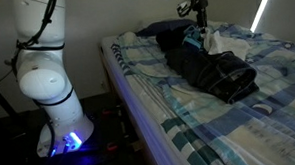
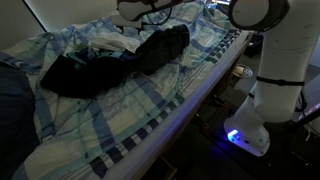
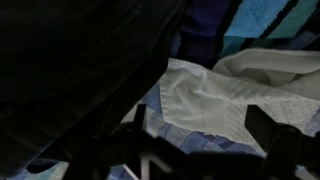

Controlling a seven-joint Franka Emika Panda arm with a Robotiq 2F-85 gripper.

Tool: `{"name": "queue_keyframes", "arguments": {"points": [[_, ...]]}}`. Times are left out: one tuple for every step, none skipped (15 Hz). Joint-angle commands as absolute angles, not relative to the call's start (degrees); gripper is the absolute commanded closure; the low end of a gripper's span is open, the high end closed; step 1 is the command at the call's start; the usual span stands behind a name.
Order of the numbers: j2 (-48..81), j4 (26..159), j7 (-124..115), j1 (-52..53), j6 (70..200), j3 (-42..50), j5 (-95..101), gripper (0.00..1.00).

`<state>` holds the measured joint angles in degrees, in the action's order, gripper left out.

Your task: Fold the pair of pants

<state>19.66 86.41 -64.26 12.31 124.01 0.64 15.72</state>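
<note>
On the left of an exterior view stands the bulky white jointed robot arm (image 1: 42,67), with a small blue light (image 1: 70,142) glowing at its foot. Right beside it is the bed, spread with a rumpled light blue-and-white plaid sheet (image 1: 179,126). Moving right, there's the pair of pants (image 1: 212,75), thick dark navy, nearly black denim, lying bunched in an uneven heap on the middle of the sheet, far from neatly folded. A small crumpled white cloth (image 1: 226,41) sits against the far edge of the heap. Above that spot hangs the black two-fingered gripper (image 1: 197,12), low over the far end of the pants; whether it touches the fabric can't be told from here. From the opposite side, the pants (image 2: 150,55) stretch across the sheet (image 2: 130,115) as a long dark bundle, the white cloth (image 2: 118,42) just behind them and the arm (image 2: 265,75) off to the right. In the wrist view, dark denim (image 3: 70,70) fills the left, the white cloth (image 3: 220,95) lies centre-right, and the plaid (image 3: 275,20) peeks in at the bottom. The gripper (image 3: 200,115) is released, its fingers (image 3: 265,125) spread wide with nothing held between them.
</note>
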Motion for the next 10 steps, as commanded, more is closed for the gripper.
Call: {"name": "queue_keyframes", "arguments": {"points": [[13.18, 94.28, -64.52, 12.00, 123.97, 0.50, 15.48, 0.00], [11.74, 96.57, -64.50, 11.53, 124.72, 0.34, 14.83, 0.00], [16.46, 90.23, -64.39, 11.89, 123.73, 0.24, 15.65, 0.00], [15.36, 91.84, -64.42, 11.66, 123.76, 0.13, 15.63, 0.00], [14.53, 93.01, -64.43, 11.47, 123.78, 0.05, 15.64, 0.00], [13.95, 93.77, -64.43, 11.34, 123.79, -0.01, 15.65, 0.00], [13.65, 94.16, -64.44, 11.27, 123.80, -0.04, 15.65, 0.00], [13.56, 94.29, -64.44, 11.24, 123.80, -0.05, 15.65, 0.00], [13.53, 94.31, -64.44, 11.24, 123.80, -0.06, 15.64, 0.00], [13.53, 94.32, -64.44, 11.24, 123.81, -0.07, 15.64, 0.00]]}}
